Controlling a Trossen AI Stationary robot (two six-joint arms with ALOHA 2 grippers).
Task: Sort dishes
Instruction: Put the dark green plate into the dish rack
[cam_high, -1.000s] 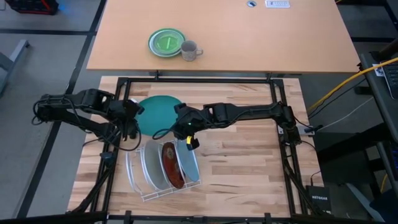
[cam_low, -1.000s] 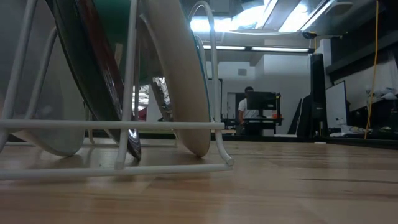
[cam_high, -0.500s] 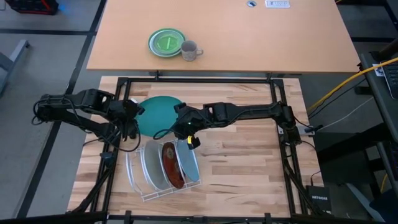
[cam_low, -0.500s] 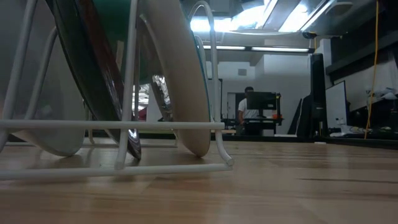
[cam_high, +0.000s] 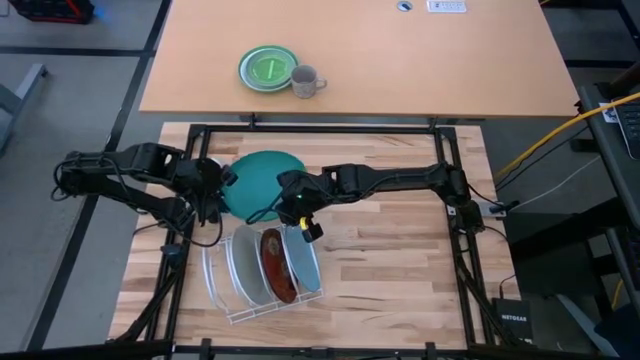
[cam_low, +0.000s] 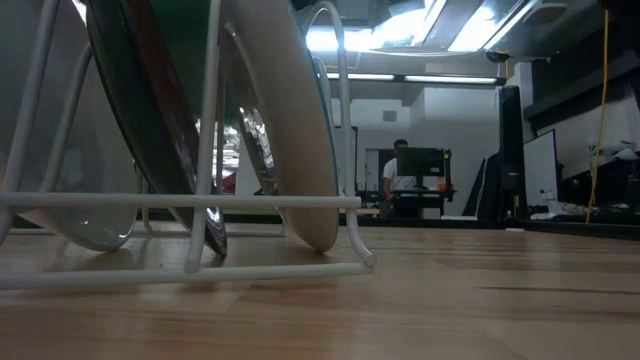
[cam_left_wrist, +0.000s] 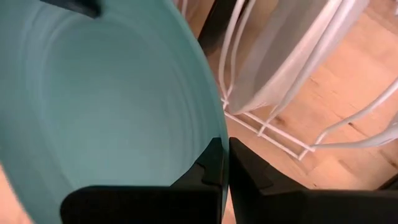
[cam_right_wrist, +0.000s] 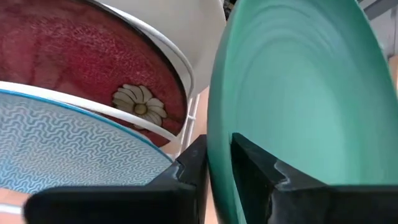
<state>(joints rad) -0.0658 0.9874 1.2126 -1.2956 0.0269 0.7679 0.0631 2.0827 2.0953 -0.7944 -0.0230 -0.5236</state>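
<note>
The dark teal plate hangs above the table's left half, behind the white wire rack. My left gripper is shut on its left rim and my right gripper is closing on its right rim. The plain white plate, the dark red flowered plate and the light blue speckled plate stand on edge in the rack's slots. The right wrist view shows the red plate and the blue plate close beside the teal plate. My left gripper pinches the teal plate's rim between its two fingers, one on the hollow face and one behind, coming from the table's left. The plate is lifted clear and tilted. My right gripper has the opposite rim between its slightly open fingers, coming from the table's right, with one finger on each side.
The small green plate and the grey mug sit on the tan table beyond the far edge. Bare wood lies to the right of the rack. A person stands far back in the room.
My left gripper has kept its hold on the teal plate, and my right gripper is now closing on it. The plate has shifted slightly toward the far edge and shows a rounder face from above than a second ago. The rack and its plates have stayed put.
</note>
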